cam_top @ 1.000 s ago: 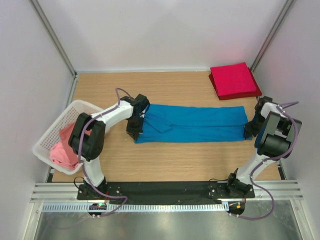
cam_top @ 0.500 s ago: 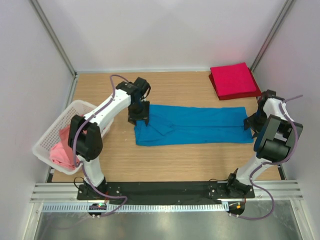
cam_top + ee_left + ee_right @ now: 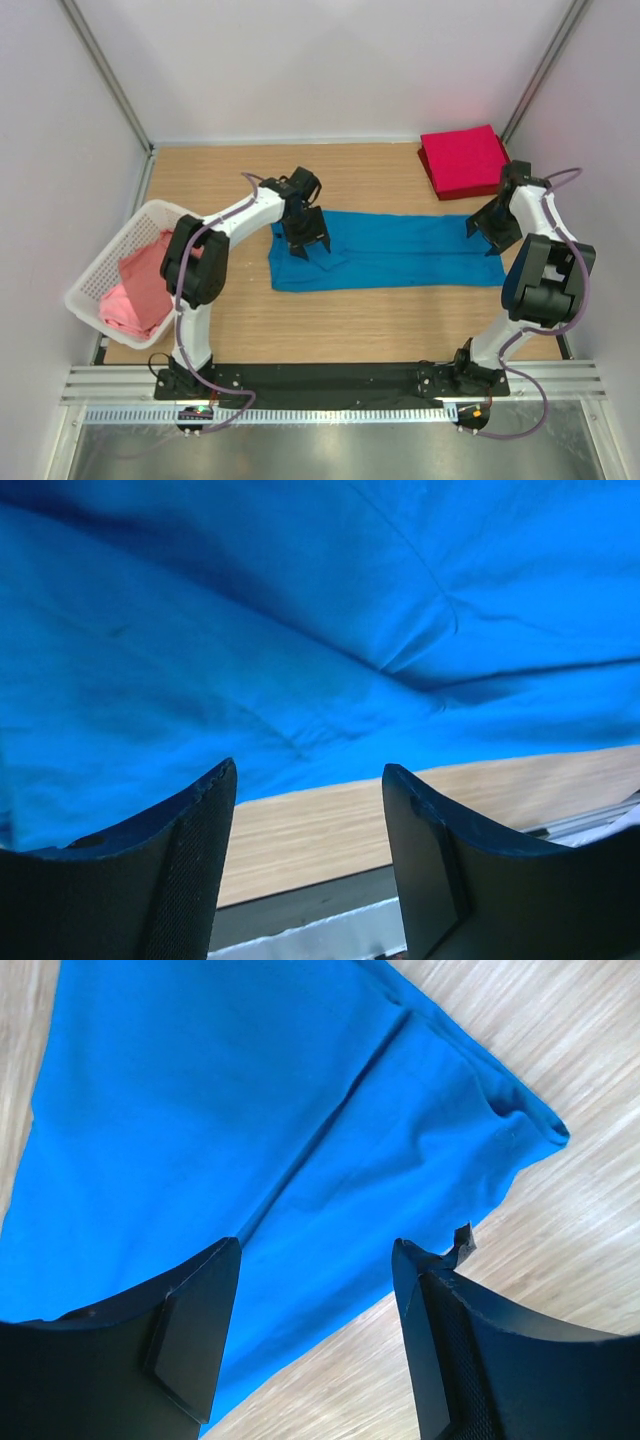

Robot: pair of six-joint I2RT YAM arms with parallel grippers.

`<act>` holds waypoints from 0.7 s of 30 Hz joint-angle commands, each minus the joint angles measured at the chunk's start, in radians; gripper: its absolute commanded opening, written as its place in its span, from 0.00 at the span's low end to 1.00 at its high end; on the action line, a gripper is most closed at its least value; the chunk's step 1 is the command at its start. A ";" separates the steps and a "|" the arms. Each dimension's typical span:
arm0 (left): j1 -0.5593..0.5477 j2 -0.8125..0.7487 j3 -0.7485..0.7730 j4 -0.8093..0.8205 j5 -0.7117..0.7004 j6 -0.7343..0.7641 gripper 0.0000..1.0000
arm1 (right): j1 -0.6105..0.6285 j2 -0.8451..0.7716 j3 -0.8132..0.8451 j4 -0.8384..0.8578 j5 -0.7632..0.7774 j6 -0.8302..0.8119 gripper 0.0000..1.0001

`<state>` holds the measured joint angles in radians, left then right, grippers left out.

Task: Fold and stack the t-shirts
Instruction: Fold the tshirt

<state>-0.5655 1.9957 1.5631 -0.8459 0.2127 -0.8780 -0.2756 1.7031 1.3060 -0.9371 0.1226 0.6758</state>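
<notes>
A bright blue t-shirt (image 3: 400,250) lies folded into a long strip across the middle of the wooden table, filling most of both wrist views (image 3: 300,630) (image 3: 250,1110). My left gripper (image 3: 306,236) hovers over its left end, open, nothing between the fingers (image 3: 308,780). My right gripper (image 3: 485,226) is over the strip's right end, also open and empty (image 3: 315,1255). A folded crimson red t-shirt (image 3: 465,160) sits at the back right corner. Salmon pink t-shirts (image 3: 140,290) lie bunched in the basket.
The white lattice basket (image 3: 105,262) stands at the table's left edge. White walls and metal posts enclose the table on three sides. A black base rail (image 3: 330,380) runs along the near edge.
Both grippers opened and let go of the blue t-shirt's ends, then lifted and moved toward the back. The shirt now lies flat in a long strip.
</notes>
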 commanded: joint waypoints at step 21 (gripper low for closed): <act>-0.073 0.086 0.026 0.205 -0.087 -0.171 0.65 | -0.001 0.024 0.087 0.032 -0.038 -0.050 0.69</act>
<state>-0.6247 2.0865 1.5635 -0.6983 0.1421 -1.0248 -0.2760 1.7237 1.3533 -0.9138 0.0860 0.6472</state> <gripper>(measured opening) 0.652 0.694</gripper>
